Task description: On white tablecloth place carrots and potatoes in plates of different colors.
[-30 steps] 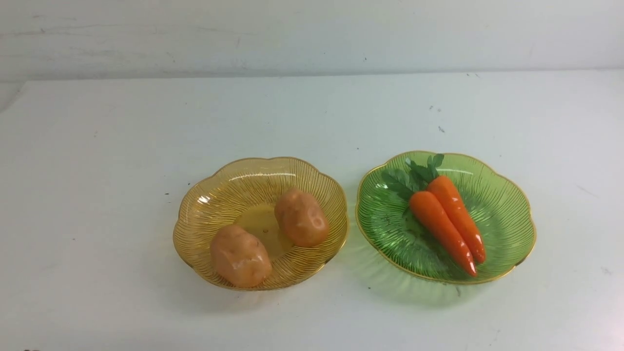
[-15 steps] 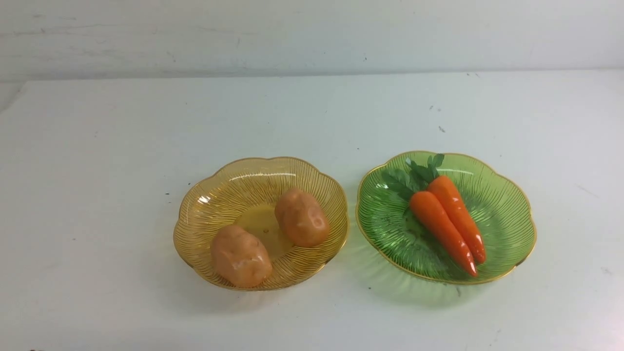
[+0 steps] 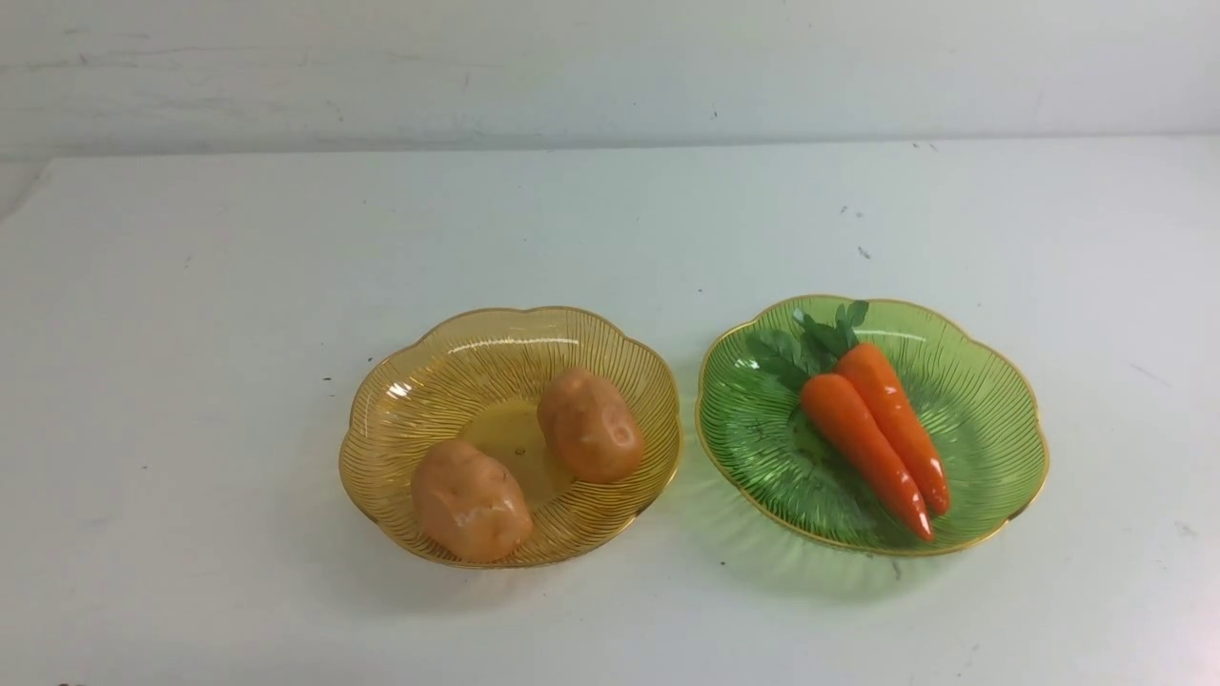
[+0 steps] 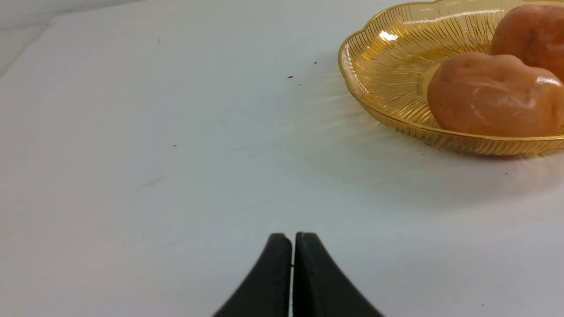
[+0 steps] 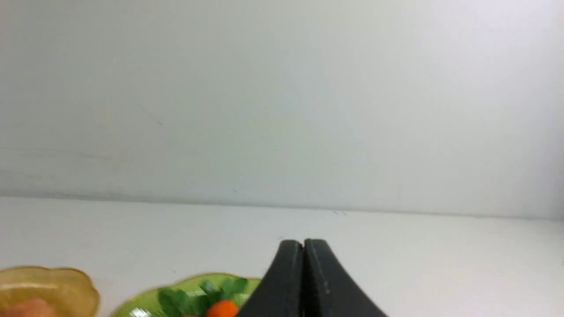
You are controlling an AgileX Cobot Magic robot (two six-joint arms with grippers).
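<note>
Two tan potatoes [image 3: 470,500] [image 3: 589,425] lie in the amber-yellow plate [image 3: 410,419] on the white tablecloth [image 3: 191,333]. Two orange carrots [image 3: 863,448] [image 3: 901,424] with green tops lie side by side in the green plate [image 3: 991,410] to its right. Neither gripper shows in the front view. In the left wrist view my left gripper [image 4: 293,237] is shut and empty, over bare cloth short of the amber plate [image 4: 374,66] and a potato [image 4: 489,94]. In the right wrist view my right gripper [image 5: 303,244] is shut and empty, with the green plate [image 5: 145,301] and a carrot [image 5: 222,308] beside it.
A pale wall [image 3: 610,67] rises behind the table's far edge. Small dark specks [image 3: 861,252] dot the cloth behind the green plate. The table's left corner [image 3: 38,181] shows at the far left.
</note>
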